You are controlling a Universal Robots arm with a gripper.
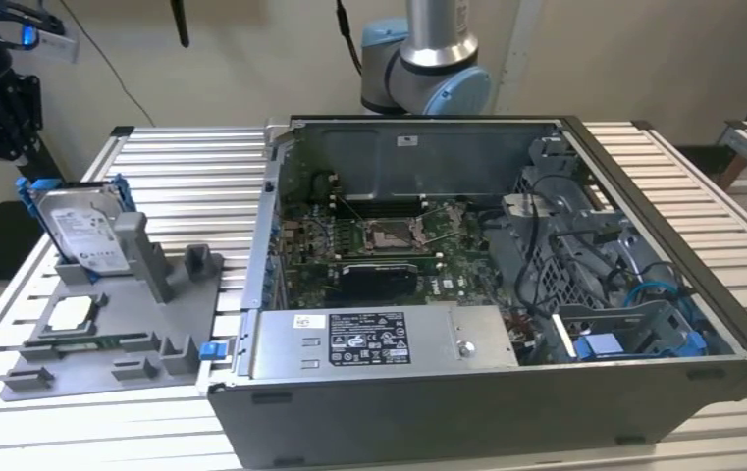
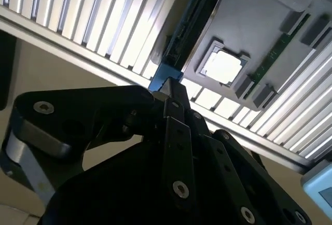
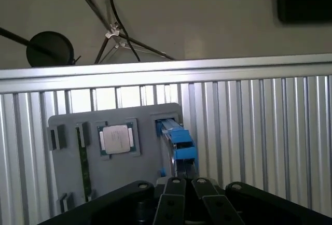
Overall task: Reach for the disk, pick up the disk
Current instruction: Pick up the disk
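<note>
Blue-framed disk (image 1: 81, 226): label (image 1: 90, 241) in exterior view, edge-on in both wrist views.

In the first wrist view, the disk (image 3: 175, 134) is hidden at the end nearest the gripper (image 3: 188, 182). In the second wrist view, its far end is cut off.

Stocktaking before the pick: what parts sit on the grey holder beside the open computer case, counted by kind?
On the grey holder:
disk, standing upright: 1
square silver chip, lying flat: 1
narrow green circuit strip, standing on its long edge: 1
Total: 3
</note>
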